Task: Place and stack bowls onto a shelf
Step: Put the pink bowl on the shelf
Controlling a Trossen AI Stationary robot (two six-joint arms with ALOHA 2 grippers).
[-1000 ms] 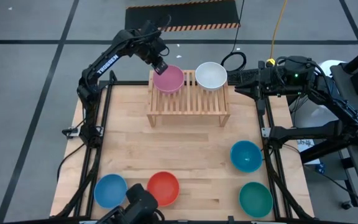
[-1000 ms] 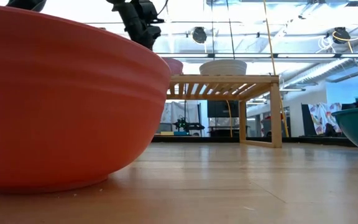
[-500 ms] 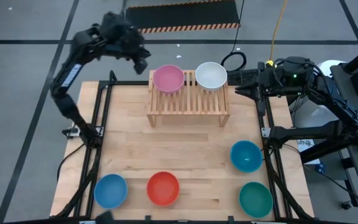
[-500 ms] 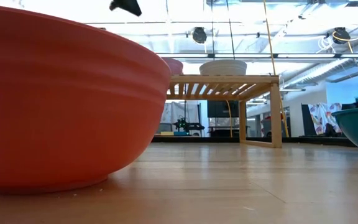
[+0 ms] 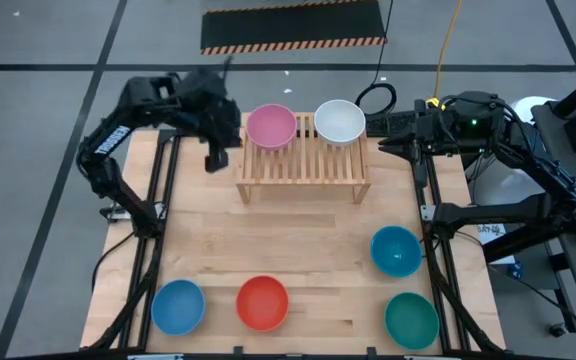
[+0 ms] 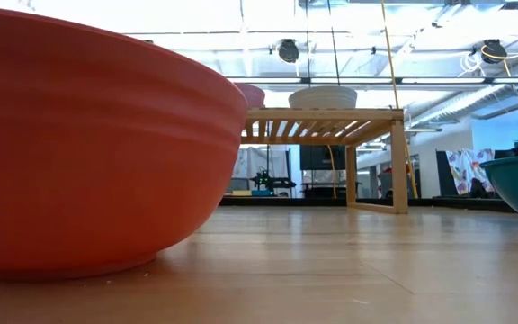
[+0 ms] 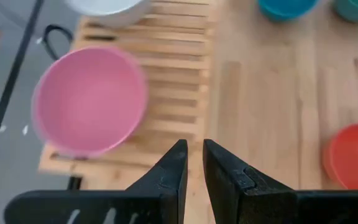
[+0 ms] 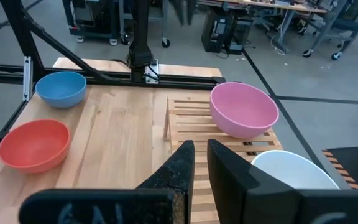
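From above, the pink bowl [image 5: 270, 126] and the white bowl [image 5: 339, 121] sit side by side on the far half of the shelf [image 5: 303, 168], which leaves its near half free, I think for more bowls. The left gripper [image 5: 214, 160] hangs beside the shelf's left end and holds nothing. The right gripper [image 5: 393, 146] waits off the bench's far right corner. The blue bowl [image 5: 178, 305], red bowl [image 5: 262, 302] and green bowl [image 5: 411, 320] lie along the near edge; the teal bowl [image 5: 396, 250] is by the right edge.

At table height, the red bowl fills the left and both bowls show on the shelf.

Each wrist view shows the jaws almost closed, with only a thin gap and nothing between them.
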